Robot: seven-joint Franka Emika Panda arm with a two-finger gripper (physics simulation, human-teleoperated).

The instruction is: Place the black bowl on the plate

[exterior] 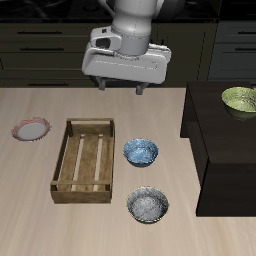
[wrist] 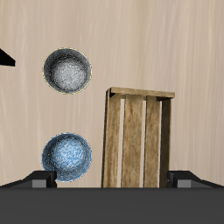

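**Three bowls, one plate, one tray: claw hanging empty above the table**

One gripper is hanging high over the back of the table, touching nothing and holding nothing. Its two fingers are showing well apart, one at each end of the grey hand; the wrist view is showing only dark finger bases, so the exact gap cannot be told.

The black bowl is sitting upright near the table's front edge, mouth facing up, speckled grey inside showing. Being round, it is offering no long axis. It is standing just beside the wooden tray, apart from it, with the blue-patterned bowl farther back.

The plate is lying flat beyond the tray's other side, near the table's edge, well apart from the black bowl.

A pale green bowl is resting on the dark cabinet.

Bare wood is lying open around the black bowl and the plate.
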